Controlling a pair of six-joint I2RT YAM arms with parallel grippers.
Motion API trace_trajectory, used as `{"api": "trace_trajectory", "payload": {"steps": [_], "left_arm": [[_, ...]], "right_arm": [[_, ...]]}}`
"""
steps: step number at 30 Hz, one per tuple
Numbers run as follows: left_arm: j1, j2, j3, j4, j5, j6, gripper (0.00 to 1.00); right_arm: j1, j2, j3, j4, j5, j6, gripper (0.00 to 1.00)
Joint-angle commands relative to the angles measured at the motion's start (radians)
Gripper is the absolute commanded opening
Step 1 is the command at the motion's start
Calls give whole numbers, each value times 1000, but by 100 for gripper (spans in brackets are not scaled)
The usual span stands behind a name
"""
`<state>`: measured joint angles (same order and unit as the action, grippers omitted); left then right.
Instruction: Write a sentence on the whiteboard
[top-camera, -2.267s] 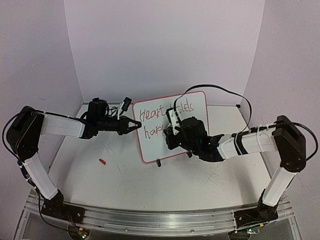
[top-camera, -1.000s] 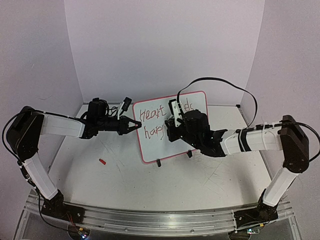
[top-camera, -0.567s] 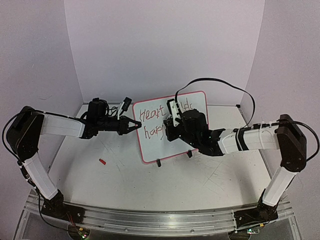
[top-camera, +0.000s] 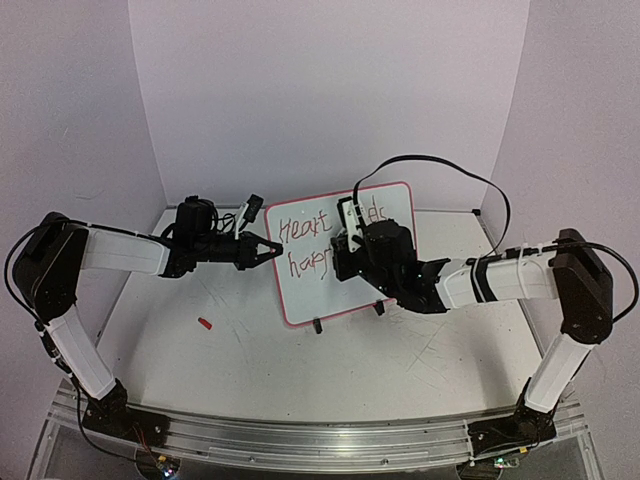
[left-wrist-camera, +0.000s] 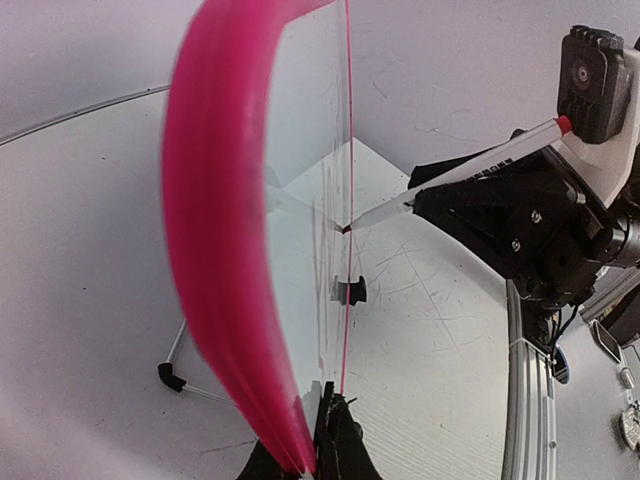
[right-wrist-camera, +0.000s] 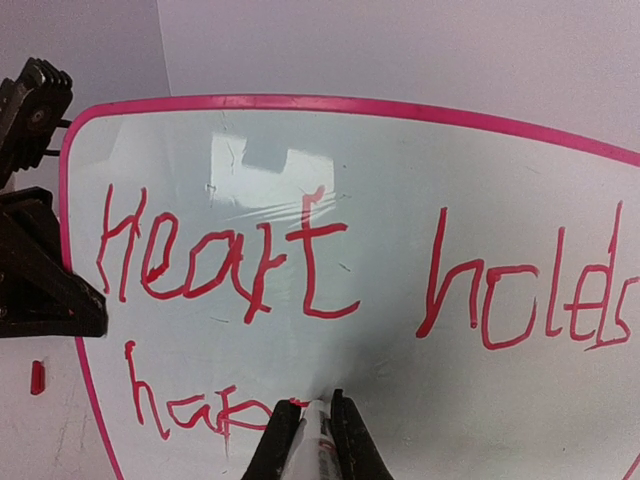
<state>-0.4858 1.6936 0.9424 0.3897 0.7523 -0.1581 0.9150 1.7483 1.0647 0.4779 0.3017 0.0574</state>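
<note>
Halfway through line two: my left tool (top-camera: 268, 250) pinches the whiteboard (top-camera: 305, 295) rim, my right tool (right-wrist-camera: 312, 410) grips the marker (left-wrist-camera: 470, 170) tight, so next I'd steadily write rightward after "hap".

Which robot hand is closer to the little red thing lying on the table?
Left. The left gripper, clamped on the whiteboard at its left edge, is behind the red piece, slightly to its right; the right gripper holds the marker farther right.

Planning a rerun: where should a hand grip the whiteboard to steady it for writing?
Take the whiteboard by its left rim, edge-on from the left: it stands upright and thin, so a rim pinch leaves the written face clear. The left hand grips there.
</note>
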Motion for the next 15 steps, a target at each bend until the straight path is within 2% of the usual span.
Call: {"api": "trace_trajectory", "payload": {"steps": [1, 15], "left_arm": [[11, 3, 17, -48, -153, 136, 0], [12, 7, 22, -51, -151, 134, 0]], "right_arm": [[-9, -17, -27, 4, 23, 24, 0], [3, 39, 10, 4, -46, 62, 0]]}}
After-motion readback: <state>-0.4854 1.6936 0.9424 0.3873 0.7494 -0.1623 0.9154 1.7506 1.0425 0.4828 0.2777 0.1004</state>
